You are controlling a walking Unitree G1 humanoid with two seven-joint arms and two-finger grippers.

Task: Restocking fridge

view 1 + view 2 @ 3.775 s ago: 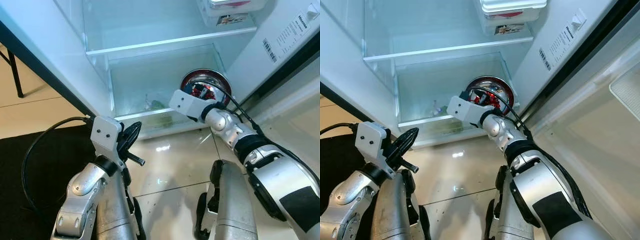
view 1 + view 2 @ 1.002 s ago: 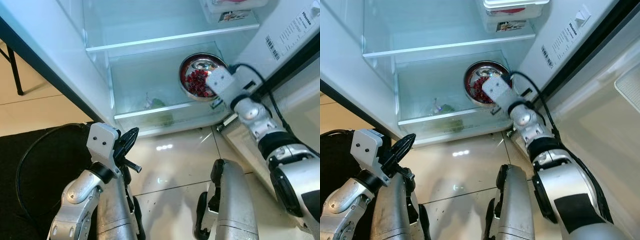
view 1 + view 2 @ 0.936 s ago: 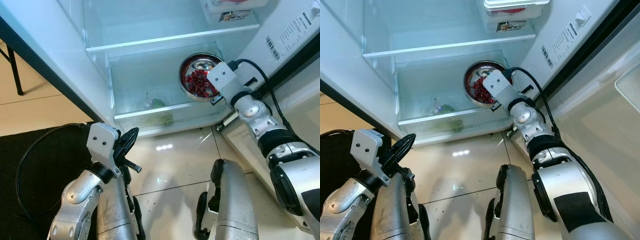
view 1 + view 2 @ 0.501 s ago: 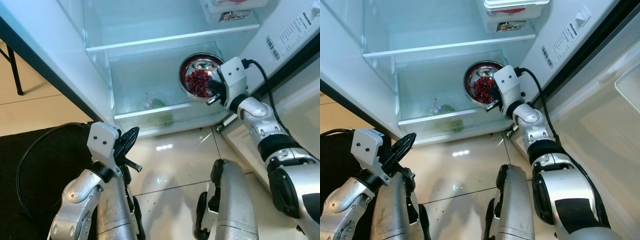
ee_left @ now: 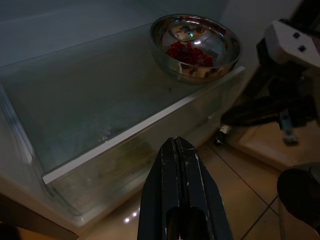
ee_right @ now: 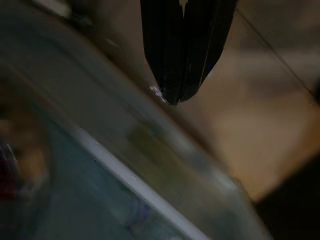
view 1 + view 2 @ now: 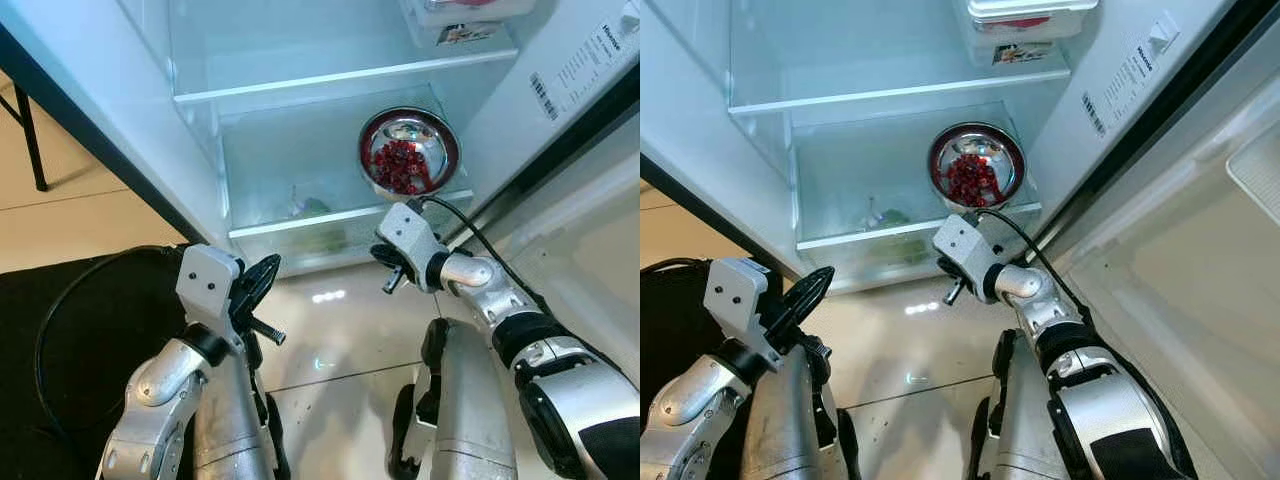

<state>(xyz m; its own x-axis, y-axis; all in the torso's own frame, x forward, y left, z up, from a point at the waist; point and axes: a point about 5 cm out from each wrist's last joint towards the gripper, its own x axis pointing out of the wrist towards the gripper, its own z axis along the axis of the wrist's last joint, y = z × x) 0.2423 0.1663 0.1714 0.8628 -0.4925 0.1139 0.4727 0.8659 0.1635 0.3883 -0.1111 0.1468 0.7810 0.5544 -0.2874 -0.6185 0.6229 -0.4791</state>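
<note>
A steel bowl (image 7: 409, 153) of red bits sits on the right end of the lower glass shelf (image 7: 300, 222) of the open fridge; it also shows in the left wrist view as a shiny bowl (image 5: 196, 46). My right gripper (image 7: 383, 258) hangs below and in front of that shelf, apart from the bowl. Its fingers (image 6: 180, 60) are shut with nothing between them. My left gripper (image 7: 268, 270) is held low at the left, outside the fridge. Its fingers (image 5: 176, 165) are shut and point toward the shelf edge.
A lidded plastic box (image 7: 460, 15) stands on the upper shelf. Something green (image 7: 312, 209) lies in the clear drawer under the lower shelf. The open fridge door (image 7: 1200, 250) stands at the right. A black mat (image 7: 60, 330) covers the tiled floor at left.
My right gripper has drawn back from beside the bowl, out of the fridge, and dropped below the shelf front. The bowl stays on the shelf. The left arm has not moved.
</note>
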